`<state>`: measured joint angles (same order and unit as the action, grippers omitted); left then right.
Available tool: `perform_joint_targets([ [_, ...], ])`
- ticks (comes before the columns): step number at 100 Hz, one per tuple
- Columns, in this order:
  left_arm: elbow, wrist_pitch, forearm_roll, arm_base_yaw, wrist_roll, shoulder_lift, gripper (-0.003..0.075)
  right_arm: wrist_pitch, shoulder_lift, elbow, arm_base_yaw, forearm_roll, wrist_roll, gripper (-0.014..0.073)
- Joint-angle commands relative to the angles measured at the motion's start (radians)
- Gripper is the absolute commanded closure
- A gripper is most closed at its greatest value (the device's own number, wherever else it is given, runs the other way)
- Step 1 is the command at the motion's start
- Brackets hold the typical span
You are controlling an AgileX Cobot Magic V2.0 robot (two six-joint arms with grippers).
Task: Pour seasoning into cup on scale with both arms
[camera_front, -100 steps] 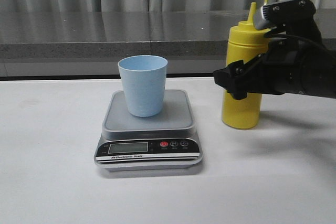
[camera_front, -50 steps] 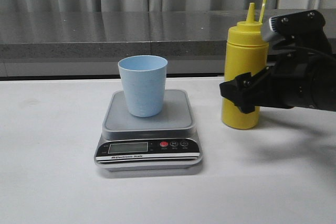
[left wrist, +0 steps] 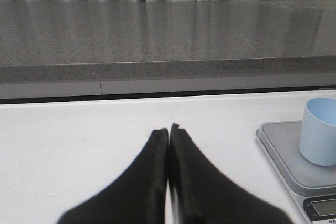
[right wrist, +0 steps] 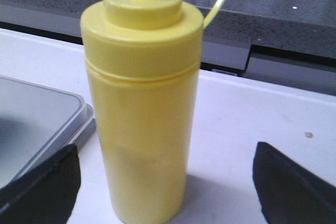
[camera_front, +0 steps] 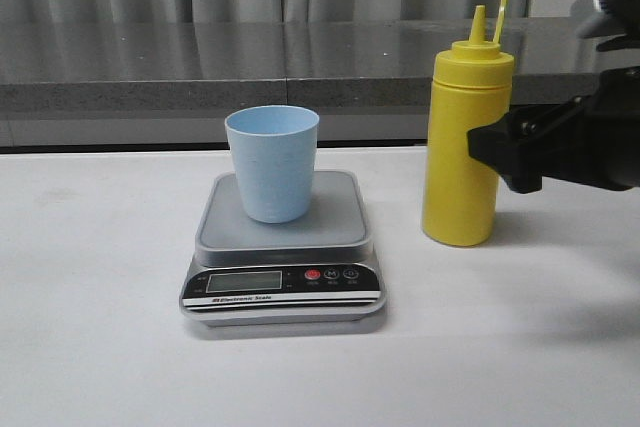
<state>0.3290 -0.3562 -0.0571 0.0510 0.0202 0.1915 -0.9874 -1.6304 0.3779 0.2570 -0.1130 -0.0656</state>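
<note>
Right hand [right wrist: 165, 182]: fingers spread wide, holding nothing, flanking without touching the tall opaque yellow plastic squeeze bottle [right wrist: 143, 103] standing just ahead. Likely light, soft-walled, smooth; best gripped mid-body, gently, below the ribbed collar. Beside the bottle: flat grey digital scale [camera_front: 283, 209] bearing the small pale blue plastic cup [camera_front: 272, 162], easily tipped. Left hand [left wrist: 169, 135]: fingers pressed together, empty, over the white bench [camera_front: 100, 297].

The right arm [camera_front: 575, 142] is bulky matte black, with tapering wedge-shaped black jaws.
</note>
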Motion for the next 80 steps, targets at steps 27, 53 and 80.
perform_joint_targets([
  [27,0.025,0.078,-0.004,-0.003,-0.011,0.010,0.0740,0.268,0.401,-0.056,-0.008,0.074,0.007,-0.0062],
  [53,0.025,0.078,-0.004,-0.003,-0.011,0.010,0.0740,0.609,0.726,-0.056,-0.008,0.076,0.007,-0.0062],
  [80,0.025,0.078,-0.004,-0.003,-0.011,0.010,0.0740,0.927,1.071,-0.052,-0.008,0.076,0.007,-0.0062],
])
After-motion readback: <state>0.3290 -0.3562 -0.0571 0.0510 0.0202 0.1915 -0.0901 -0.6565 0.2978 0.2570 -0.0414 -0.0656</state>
